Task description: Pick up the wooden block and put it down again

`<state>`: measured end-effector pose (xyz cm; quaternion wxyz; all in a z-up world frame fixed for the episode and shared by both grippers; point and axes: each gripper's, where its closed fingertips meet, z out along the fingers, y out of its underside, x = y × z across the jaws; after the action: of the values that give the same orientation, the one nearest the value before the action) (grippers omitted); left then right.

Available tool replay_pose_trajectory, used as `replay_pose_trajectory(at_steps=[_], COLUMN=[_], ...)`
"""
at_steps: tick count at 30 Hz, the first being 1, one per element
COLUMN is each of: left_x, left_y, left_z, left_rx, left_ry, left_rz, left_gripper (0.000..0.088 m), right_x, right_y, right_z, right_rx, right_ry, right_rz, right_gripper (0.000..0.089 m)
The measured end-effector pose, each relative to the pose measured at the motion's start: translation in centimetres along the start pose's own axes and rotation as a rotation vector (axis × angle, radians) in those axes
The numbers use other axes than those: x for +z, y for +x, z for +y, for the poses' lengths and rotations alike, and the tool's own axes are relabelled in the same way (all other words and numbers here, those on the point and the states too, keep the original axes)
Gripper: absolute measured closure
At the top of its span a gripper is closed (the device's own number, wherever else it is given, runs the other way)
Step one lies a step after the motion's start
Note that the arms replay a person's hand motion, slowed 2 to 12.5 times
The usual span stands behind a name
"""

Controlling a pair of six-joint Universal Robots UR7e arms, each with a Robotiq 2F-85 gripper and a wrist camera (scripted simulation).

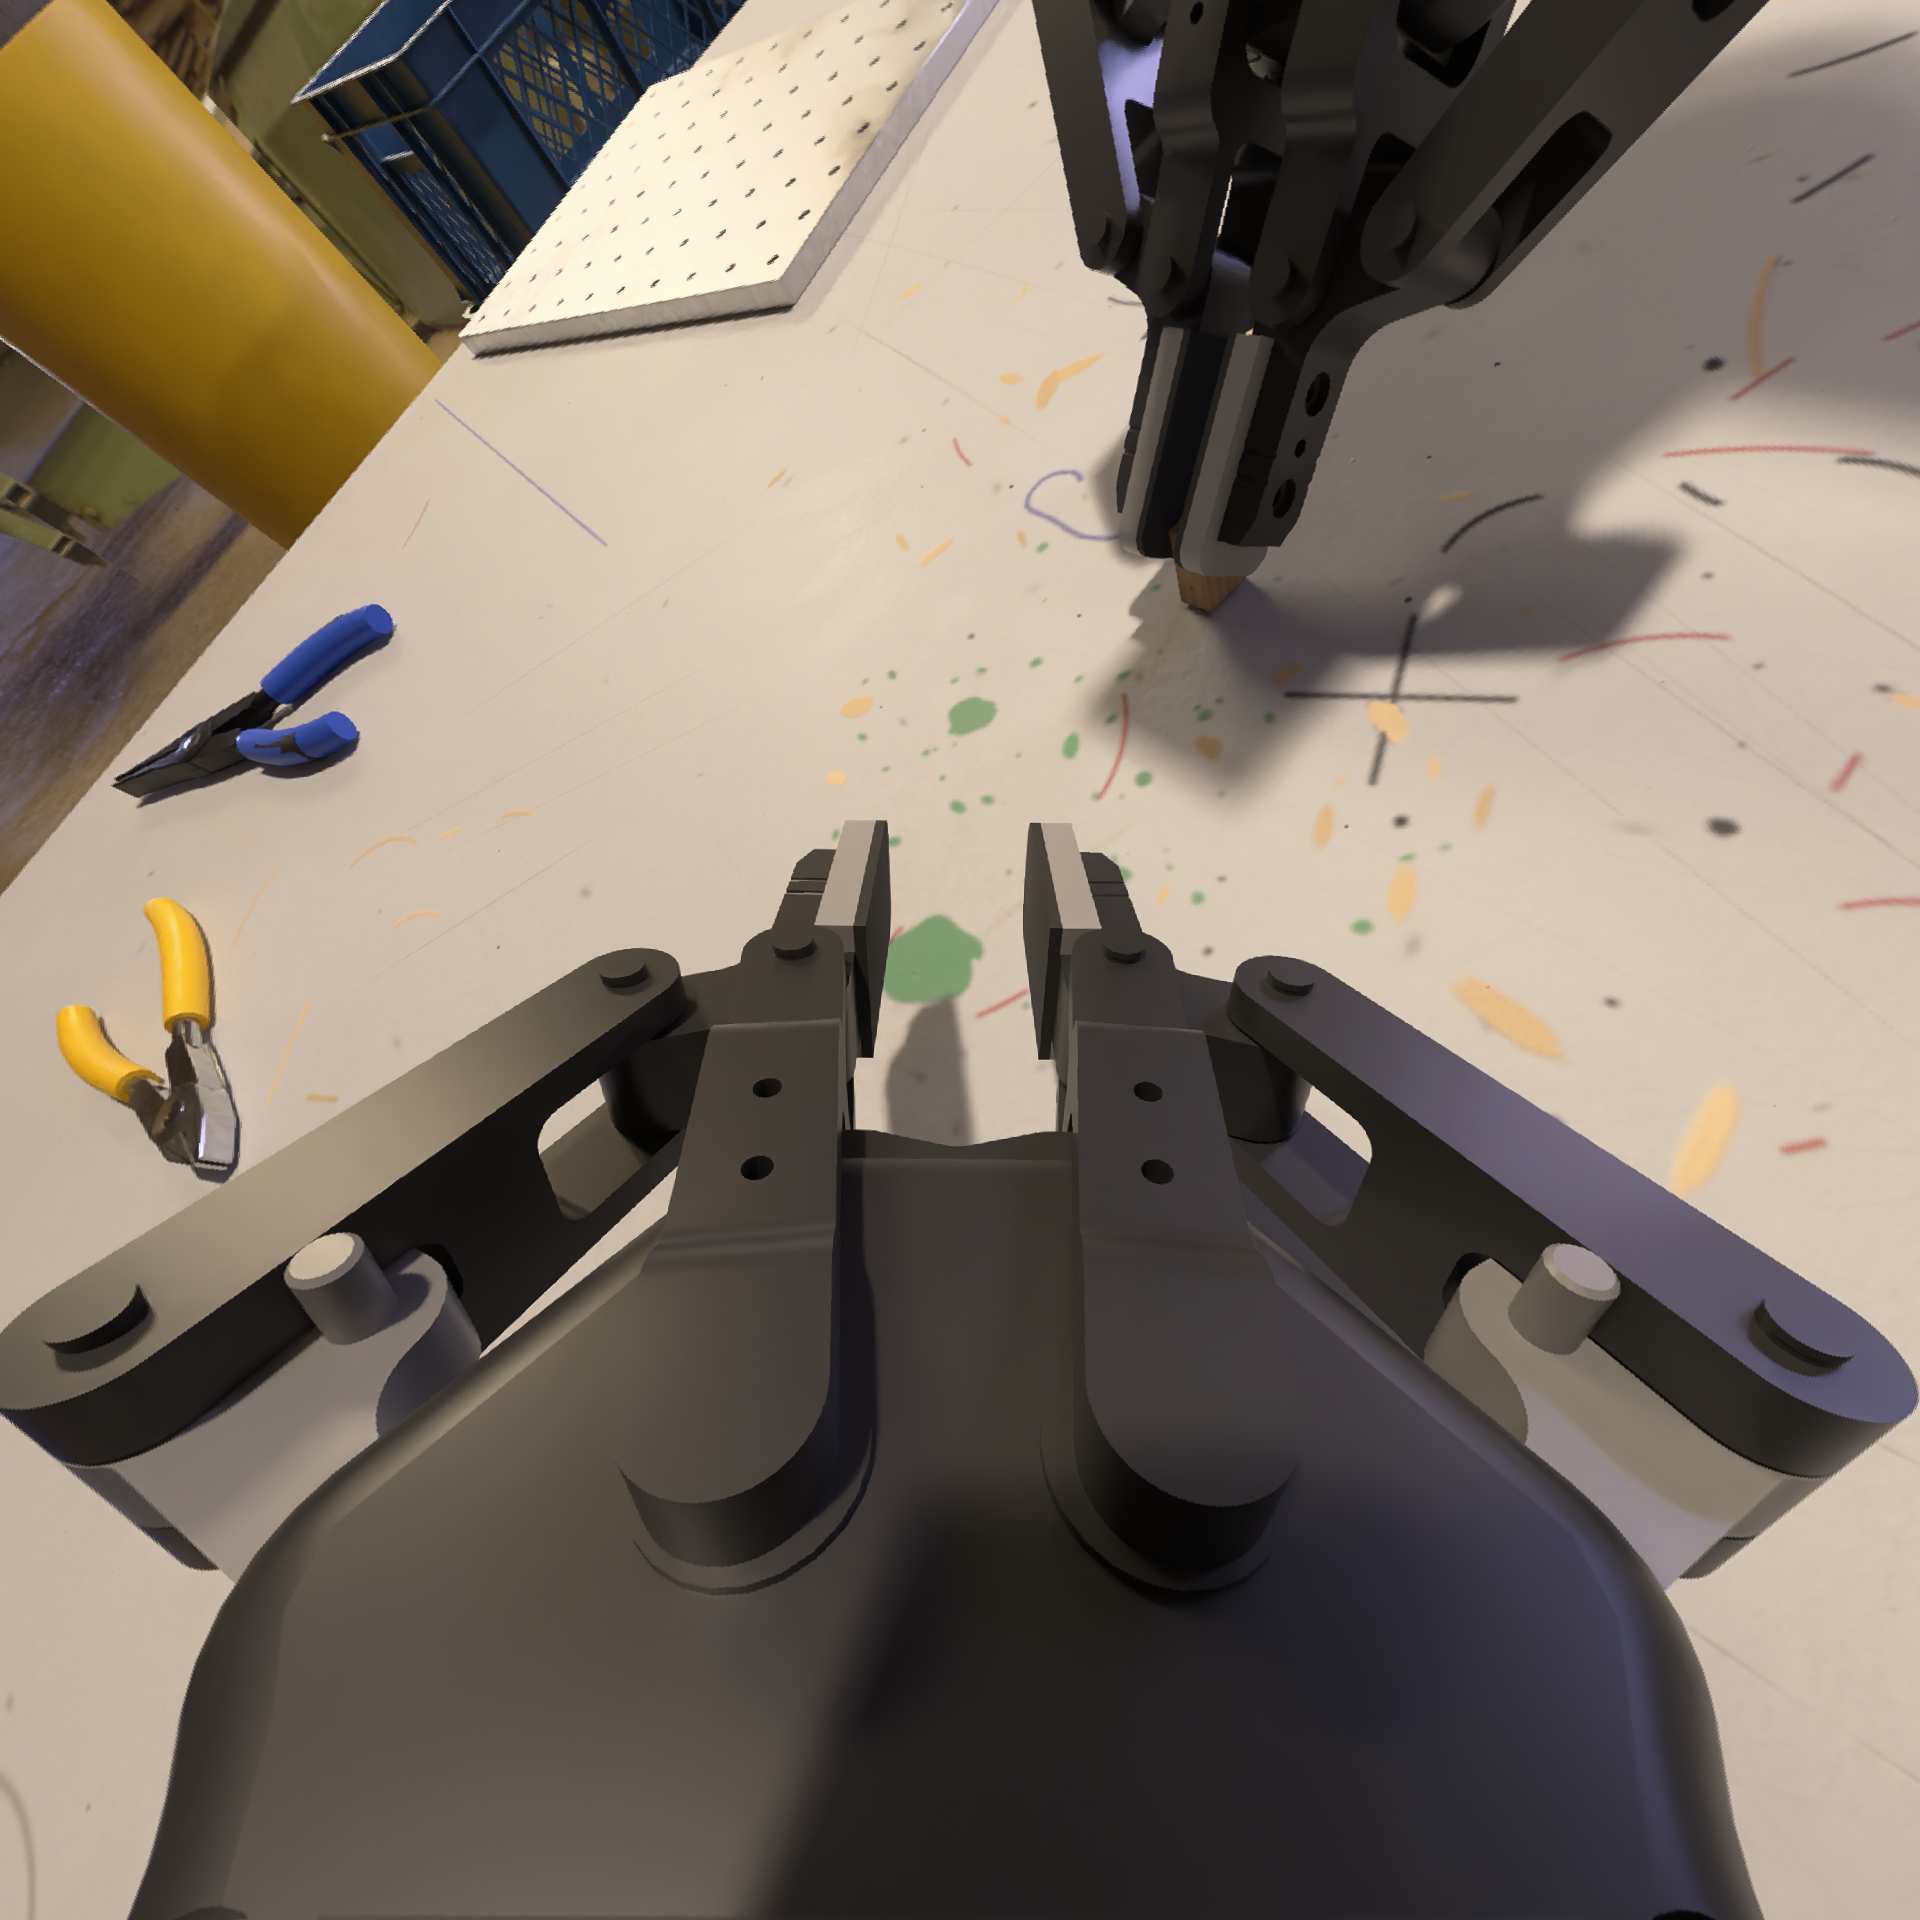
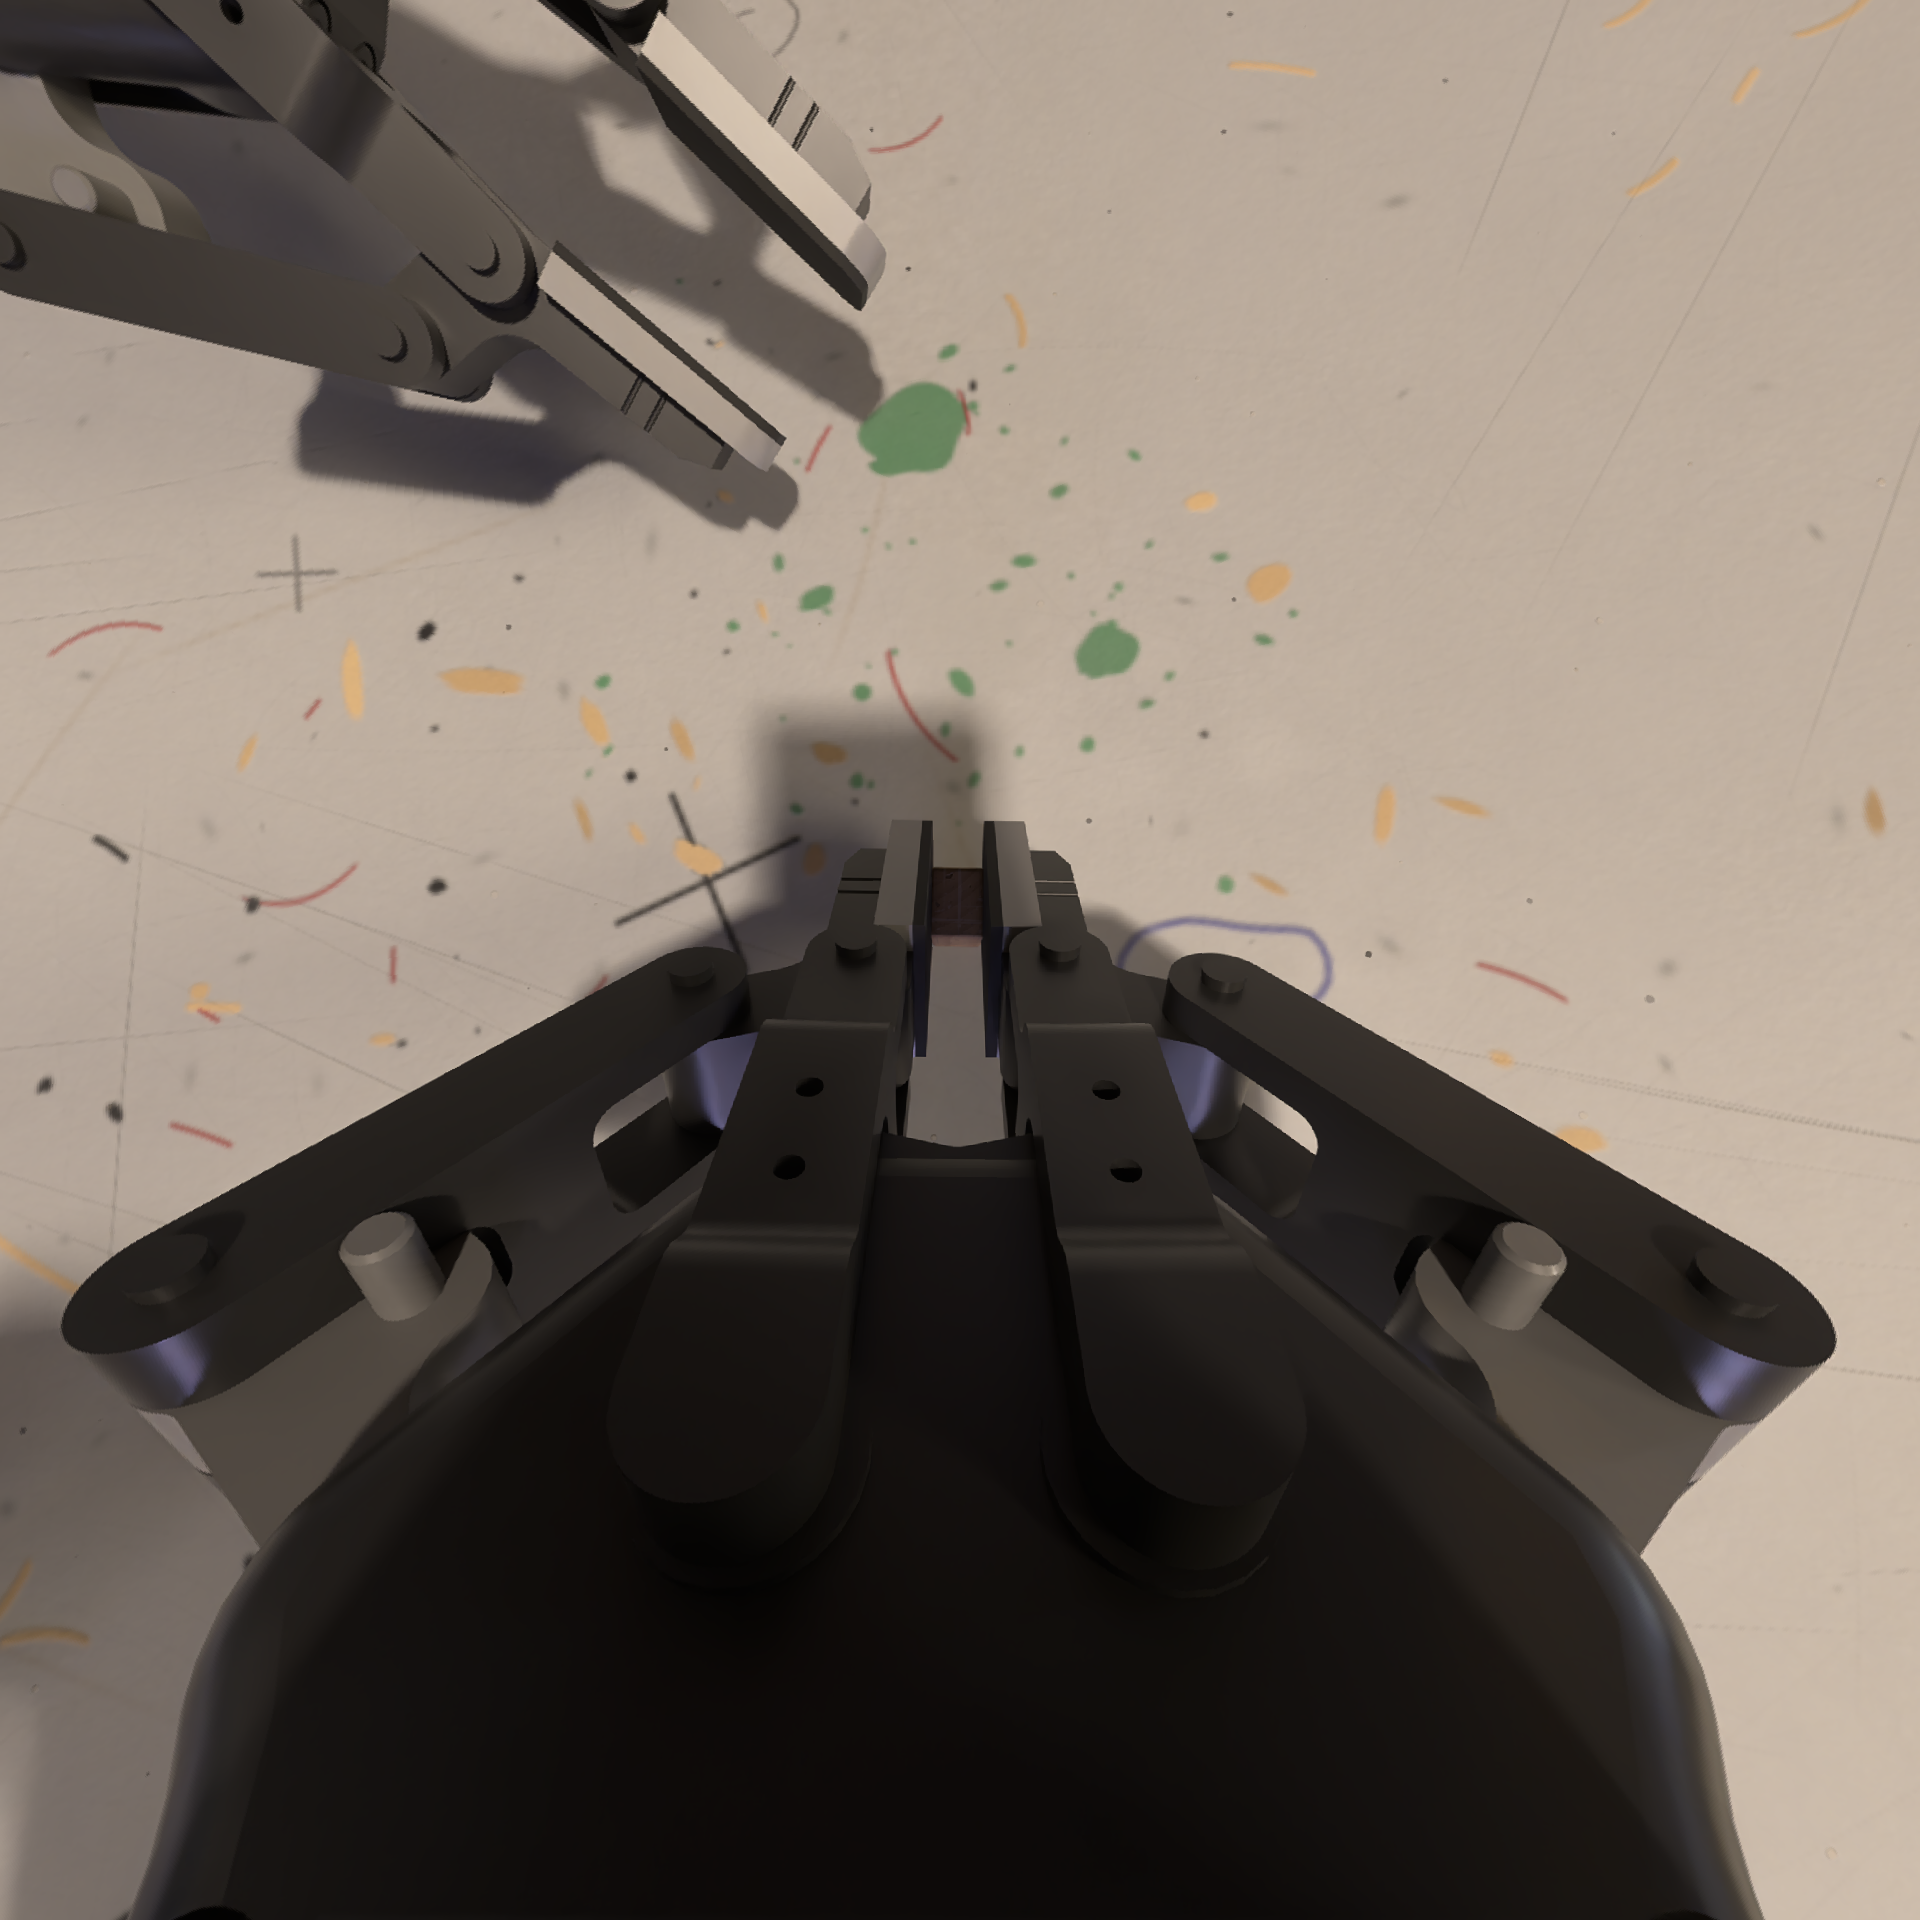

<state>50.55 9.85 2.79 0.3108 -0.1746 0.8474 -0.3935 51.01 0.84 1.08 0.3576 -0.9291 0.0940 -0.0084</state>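
- My right hand (image 2: 956, 883) is clamped narrow on the wooden block (image 2: 957, 902); in my right wrist view only a dark strip of the block shows between the fingers.
- In my left wrist view the block (image 1: 1208, 585) pokes out below the fingertips, its lower end at or just off the bench (image 1: 727, 665); I cannot tell whether it touches. I judge the grip holds high on the block so its bottom stays free for setting down.
- My left hand (image 1: 956, 883) holds nothing, fingers moderately apart, hovering near a green paint blot (image 1: 930, 961), apart from the block. I judge it is parked clear of the work.
- Bench surface: pale, marked with paint flecks, pen strokes and crosses.
- On the left lie blue-handled pliers (image 1: 275, 701) and yellow-handled pliers (image 1: 166, 1039), well apart from the block.
- Far left: a perforated plate (image 1: 727, 177), a blue crate (image 1: 488, 114) beyond it, a yellow column (image 1: 177, 260) off the bench edge.
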Motion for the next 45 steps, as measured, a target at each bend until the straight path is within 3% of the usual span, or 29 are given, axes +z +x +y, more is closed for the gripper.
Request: replay_pose_trajectory(at_steps=[27,33,45], left_x=[-0.06,-0.03,-0.2], left_y=[0.02,0.07,0.08], left_z=[-0.11,-0.08,-0.27], left_rx=[-0.017,-0.01,-0.019], left_ry=[0.011,0.008,0.028], left_rz=[0.02,0.018,0.03], left_gripper=[0.0642,0.0644,0.0642], right_x=[0.04,0.13,0.12], right_y=[-0.02,-0.28,-0.42], right_z=[-0.03,0.23,0.21], right_rx=[-0.008,-0.009,0.001], right_ry=[-0.001,-0.006,0.005], right_rz=[0.016,0.006,-0.001], right_gripper=[0.0808,0.0611,0.0564])
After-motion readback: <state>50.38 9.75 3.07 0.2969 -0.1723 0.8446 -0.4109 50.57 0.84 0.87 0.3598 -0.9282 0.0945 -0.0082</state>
